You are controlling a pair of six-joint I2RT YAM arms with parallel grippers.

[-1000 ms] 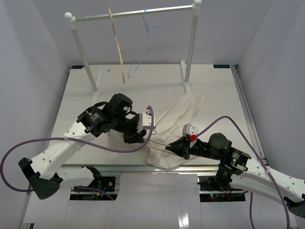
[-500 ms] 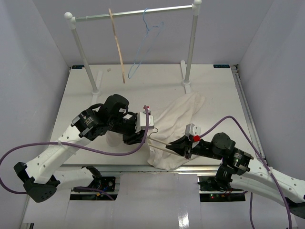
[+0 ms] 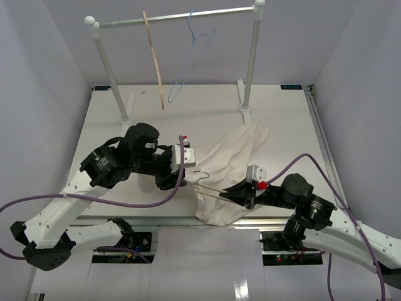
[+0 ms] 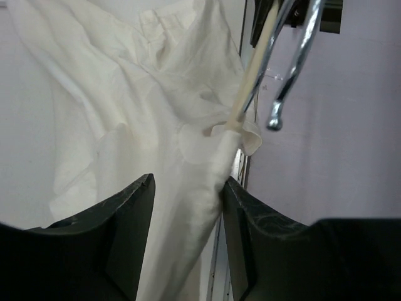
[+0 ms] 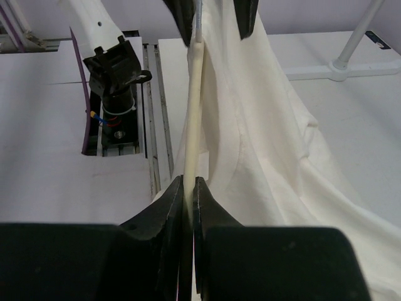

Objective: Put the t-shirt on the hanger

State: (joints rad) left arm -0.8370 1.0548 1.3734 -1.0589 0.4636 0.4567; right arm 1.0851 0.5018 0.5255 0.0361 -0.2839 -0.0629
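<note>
The cream t-shirt (image 3: pixel 235 153) lies crumpled on the table's right front, running down over the front edge. My right gripper (image 3: pixel 241 195) is shut on one slim arm of the pale wooden hanger (image 3: pixel 213 190) and holds it level, its silver hook (image 3: pixel 199 175) pointing at the left arm. In the right wrist view the hanger arm (image 5: pixel 194 94) runs straight out from the shut gripper (image 5: pixel 189 188), beside the shirt (image 5: pixel 276 125). My left gripper (image 4: pixel 188 213) is open. Shirt cloth (image 4: pixel 125 94) wrapped over the hanger's other arm (image 4: pixel 250 81) lies between its fingers, against the right one.
A clothes rail (image 3: pixel 175 19) stands at the back on two white posts (image 3: pixel 250 63). A tan wooden hanger (image 3: pixel 153 59) and a thin blue wire hanger (image 3: pixel 191 56) hang from it. The table's front edge (image 3: pixel 175 219) runs just under both grippers.
My left arm has risen, and the silver hook now shows. My right gripper has risen slightly with the hanger.
</note>
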